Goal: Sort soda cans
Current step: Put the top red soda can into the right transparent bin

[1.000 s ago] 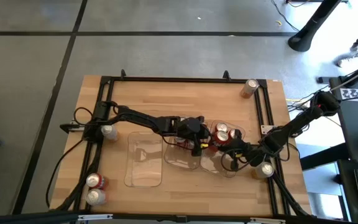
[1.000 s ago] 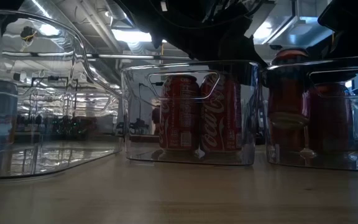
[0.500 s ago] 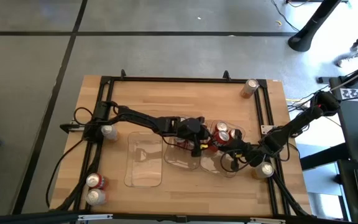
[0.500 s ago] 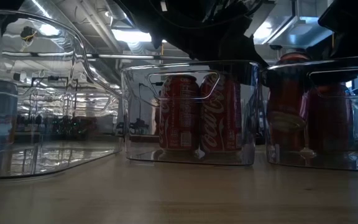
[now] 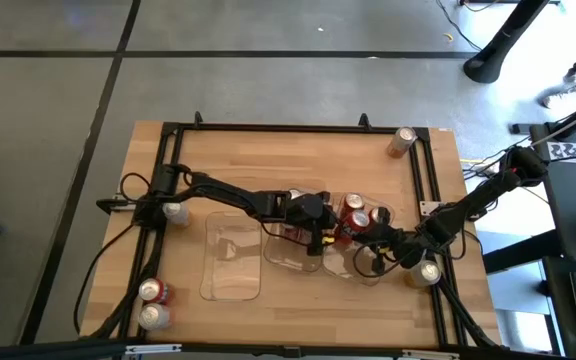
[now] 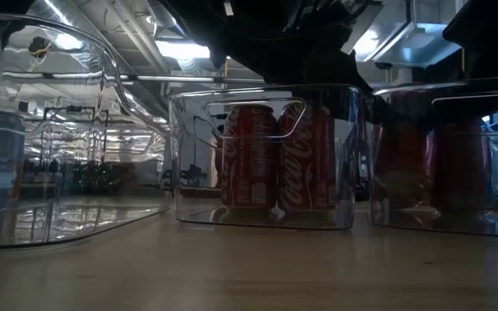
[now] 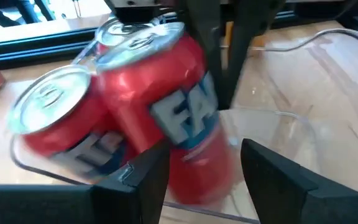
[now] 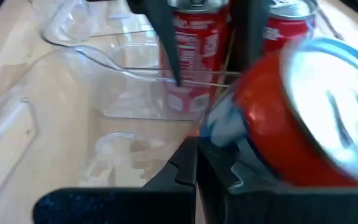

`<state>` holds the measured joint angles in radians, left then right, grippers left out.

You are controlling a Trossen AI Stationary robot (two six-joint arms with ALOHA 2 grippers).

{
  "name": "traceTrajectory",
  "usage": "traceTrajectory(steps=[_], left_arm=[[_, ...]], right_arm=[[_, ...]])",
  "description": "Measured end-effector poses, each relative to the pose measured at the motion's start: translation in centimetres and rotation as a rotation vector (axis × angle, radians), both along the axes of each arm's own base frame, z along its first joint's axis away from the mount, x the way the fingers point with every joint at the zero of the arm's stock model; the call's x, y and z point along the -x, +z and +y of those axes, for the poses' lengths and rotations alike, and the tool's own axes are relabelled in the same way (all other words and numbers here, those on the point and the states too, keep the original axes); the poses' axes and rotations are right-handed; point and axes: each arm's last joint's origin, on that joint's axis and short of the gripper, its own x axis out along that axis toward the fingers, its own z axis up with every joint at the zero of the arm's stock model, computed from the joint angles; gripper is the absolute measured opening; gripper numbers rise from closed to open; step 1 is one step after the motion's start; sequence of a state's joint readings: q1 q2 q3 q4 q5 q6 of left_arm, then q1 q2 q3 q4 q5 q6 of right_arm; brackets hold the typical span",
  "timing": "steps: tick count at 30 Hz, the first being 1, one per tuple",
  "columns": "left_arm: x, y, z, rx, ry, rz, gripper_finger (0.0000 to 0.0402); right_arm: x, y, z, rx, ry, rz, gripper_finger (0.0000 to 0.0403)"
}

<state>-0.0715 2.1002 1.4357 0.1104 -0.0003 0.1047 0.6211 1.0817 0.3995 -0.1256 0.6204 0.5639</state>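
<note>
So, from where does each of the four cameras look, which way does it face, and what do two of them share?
High view: above the table, facing down at a slant; both arms show.
Low view: at table-top height, facing level at the middle tray; dark arm parts overhead.
Left wrist view: on the left arm, facing a Fanta can past its own fingers.
Right wrist view: on the right arm, facing the trays; its own fingers show.
Shared: the low and right wrist views both show the Coca-Cola cans.
</note>
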Motion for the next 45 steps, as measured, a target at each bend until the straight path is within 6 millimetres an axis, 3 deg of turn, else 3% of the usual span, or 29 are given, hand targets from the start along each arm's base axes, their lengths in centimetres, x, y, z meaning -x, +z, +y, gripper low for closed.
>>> traceTrajectory(steps=[45], left_arm=[[0.19,0.11,-0.42,0.030,0.014,0.014,0.0186]], right_arm=[[-0.65,-1.00,0.38,0.071,-0.015,0.013,0.0005]])
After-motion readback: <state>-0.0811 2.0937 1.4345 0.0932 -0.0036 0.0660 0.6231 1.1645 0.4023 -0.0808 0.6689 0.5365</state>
